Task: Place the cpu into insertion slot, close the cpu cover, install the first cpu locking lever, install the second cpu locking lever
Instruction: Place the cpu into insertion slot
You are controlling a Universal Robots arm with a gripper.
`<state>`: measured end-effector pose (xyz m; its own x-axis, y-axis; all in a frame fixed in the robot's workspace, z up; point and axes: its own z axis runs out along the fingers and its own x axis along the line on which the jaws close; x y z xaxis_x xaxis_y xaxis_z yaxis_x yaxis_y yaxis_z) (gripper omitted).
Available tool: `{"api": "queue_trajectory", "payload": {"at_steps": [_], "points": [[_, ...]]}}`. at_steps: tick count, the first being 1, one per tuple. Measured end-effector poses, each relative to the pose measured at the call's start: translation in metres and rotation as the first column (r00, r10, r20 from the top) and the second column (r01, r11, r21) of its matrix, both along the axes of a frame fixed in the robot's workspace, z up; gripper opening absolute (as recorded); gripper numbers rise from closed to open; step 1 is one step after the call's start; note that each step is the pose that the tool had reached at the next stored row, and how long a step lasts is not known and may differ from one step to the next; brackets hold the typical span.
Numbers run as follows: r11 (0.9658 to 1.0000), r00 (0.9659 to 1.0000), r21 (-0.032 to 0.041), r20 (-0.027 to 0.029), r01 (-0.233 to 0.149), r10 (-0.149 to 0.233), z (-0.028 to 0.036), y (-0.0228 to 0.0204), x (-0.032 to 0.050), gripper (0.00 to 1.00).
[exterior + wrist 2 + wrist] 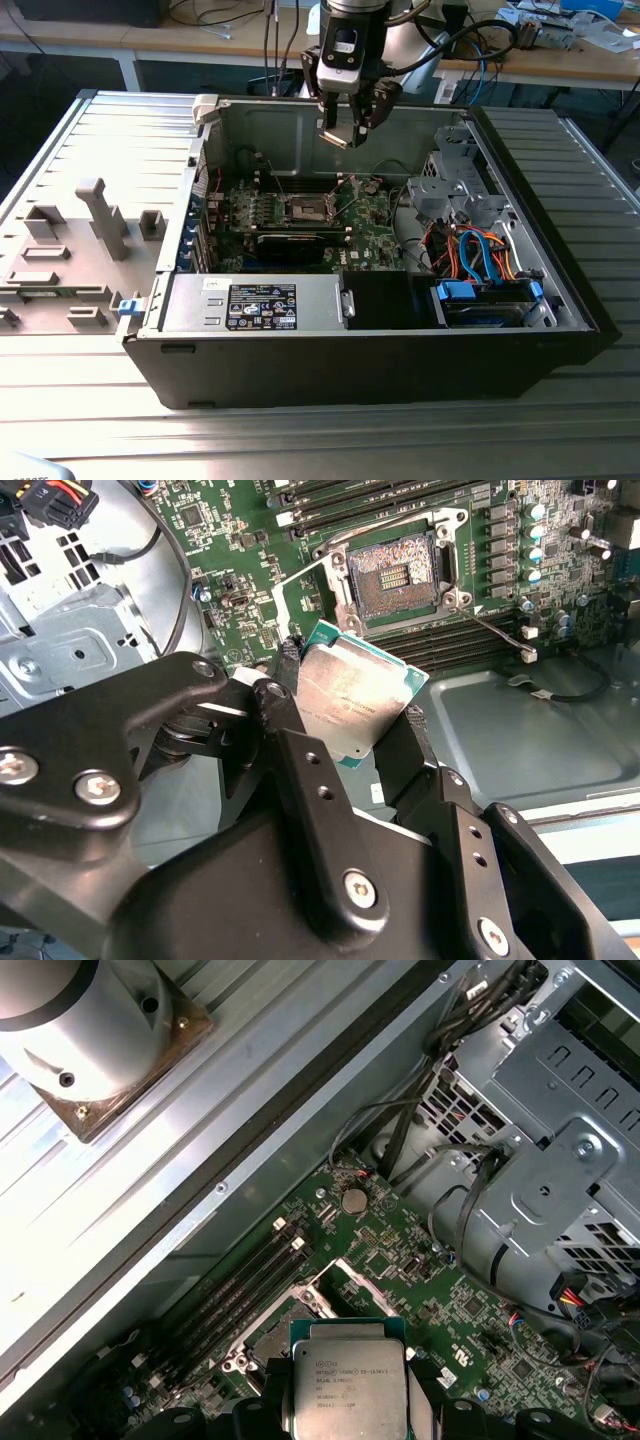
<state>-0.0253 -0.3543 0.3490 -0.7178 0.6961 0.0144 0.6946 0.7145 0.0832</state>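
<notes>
Ribbed grey metal tabletop [300, 440] carries an open black computer case [350, 370] lying on its side. Over it the arm points straight down, its black gripper [345, 135] clamped on two opposite edges of the small square silvery-grey cpu [355, 690], held tilted in the air. Beyond the chip, the square silver-rimmed insertion slot [395, 575] lies uncovered on the green motherboard [240, 540].

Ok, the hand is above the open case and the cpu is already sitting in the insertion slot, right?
Not quite. The hand is above the open case, but the cpu is not in the insertion slot. The second wrist view shows the cpu gripped in the hand, and the slot empty with its contacts exposed.
</notes>
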Motion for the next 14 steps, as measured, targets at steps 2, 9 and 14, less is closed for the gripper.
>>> {"api": "queue_trajectory", "payload": {"at_steps": [2,9,14], "points": [[1.0000,1.0000,0.0000,0.0000,0.001,-0.001,0.0000,0.0000,0.0000,0.55],[1.0000,1.0000,0.0000,-0.0001,0.004,-0.004,-0.0002,0.0000,0.0000,0.55],[1.0000,1.0000,-0.0001,0.0000,0.008,-0.008,-0.0003,0.0000,0.0000,0.55]]}}
